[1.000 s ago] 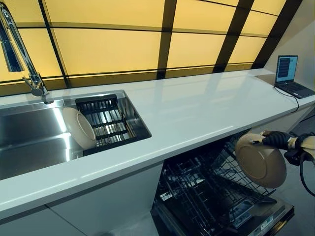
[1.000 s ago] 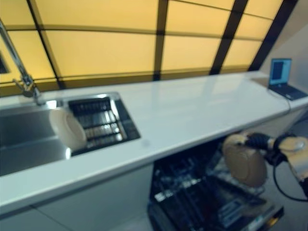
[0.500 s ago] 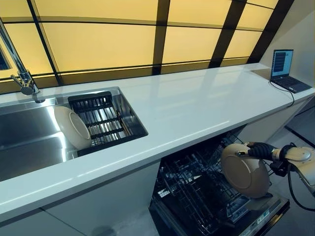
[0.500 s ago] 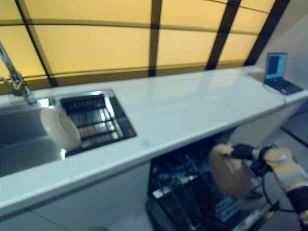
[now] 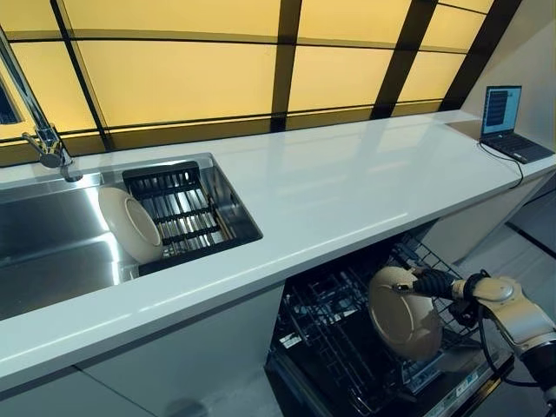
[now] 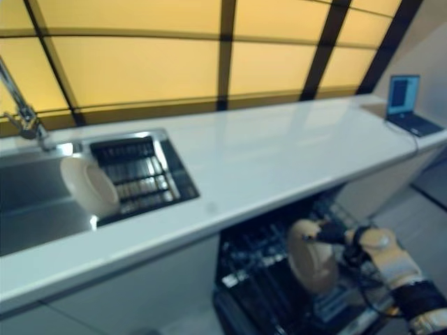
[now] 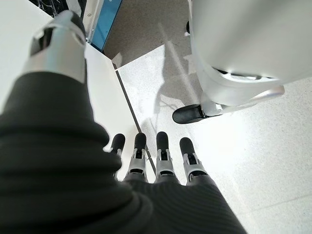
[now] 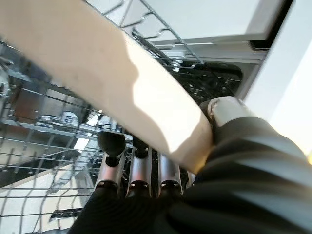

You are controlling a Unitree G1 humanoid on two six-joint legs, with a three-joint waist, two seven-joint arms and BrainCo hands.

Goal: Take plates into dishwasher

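Observation:
My right hand (image 5: 433, 283) pinches the rim of a beige plate (image 5: 402, 313), held on edge over the pulled-out wire rack (image 5: 347, 339) of the open dishwasher below the counter. In the right wrist view the plate (image 8: 117, 83) lies between the thumb and the fingers (image 8: 139, 175), with the rack's wires behind it. A second beige plate (image 5: 130, 225) leans on edge in the steel sink (image 5: 52, 243), beside a black drying rack (image 5: 187, 208). My left hand (image 7: 151, 156) shows only in its own wrist view, hanging over the floor with straight fingers and holding nothing.
The white counter (image 5: 347, 187) runs across the view above the dishwasher. A faucet (image 5: 39, 130) stands behind the sink. An open laptop (image 5: 506, 122) sits at the counter's far right end. The dishwasher door (image 5: 460, 395) lies folded down at the floor.
My right hand has carried the plate down and to the left, from beside the counter's edge to low over the dishwasher rack. The camera has shifted slightly.

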